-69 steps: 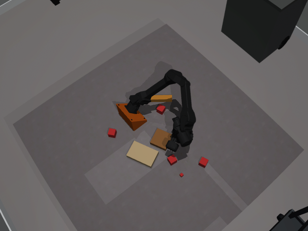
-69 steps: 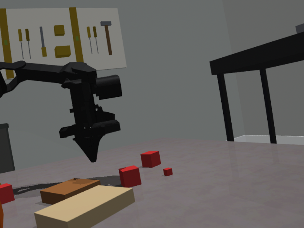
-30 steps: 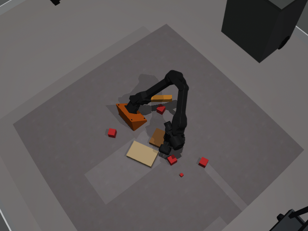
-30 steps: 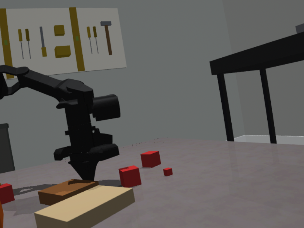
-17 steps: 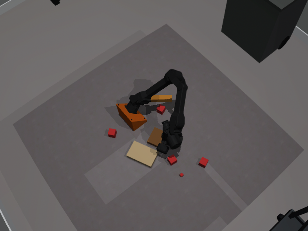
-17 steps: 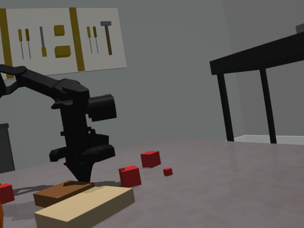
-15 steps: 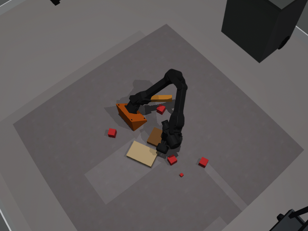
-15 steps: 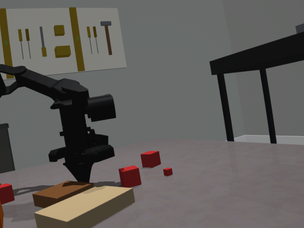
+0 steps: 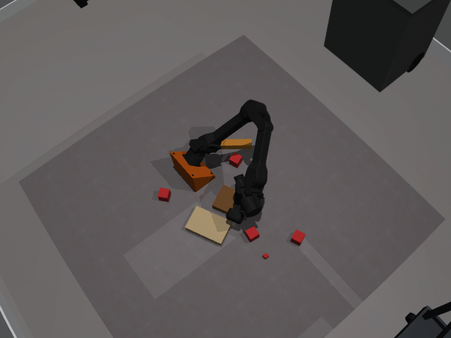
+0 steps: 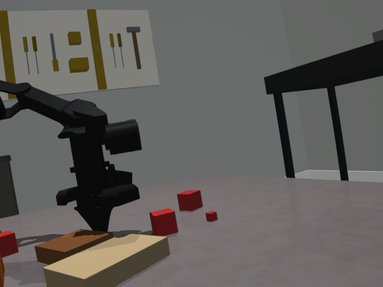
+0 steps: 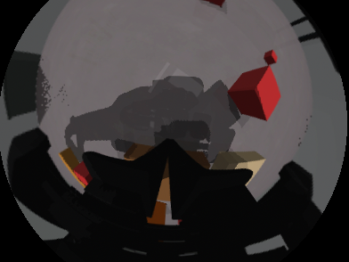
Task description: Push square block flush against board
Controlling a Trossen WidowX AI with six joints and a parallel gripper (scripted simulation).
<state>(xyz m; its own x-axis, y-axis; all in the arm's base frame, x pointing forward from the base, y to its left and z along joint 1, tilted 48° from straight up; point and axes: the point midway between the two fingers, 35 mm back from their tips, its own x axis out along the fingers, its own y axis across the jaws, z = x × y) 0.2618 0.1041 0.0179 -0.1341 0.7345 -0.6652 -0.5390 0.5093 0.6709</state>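
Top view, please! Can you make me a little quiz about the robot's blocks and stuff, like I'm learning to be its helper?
1. True or false: the claw is wide open.
2. Which is paler? A) the brown block B) the flat board C) both are the same
3. Fill in the colour: the robot's base is ____.

Key: 1 false; 2 B; 3 orange.
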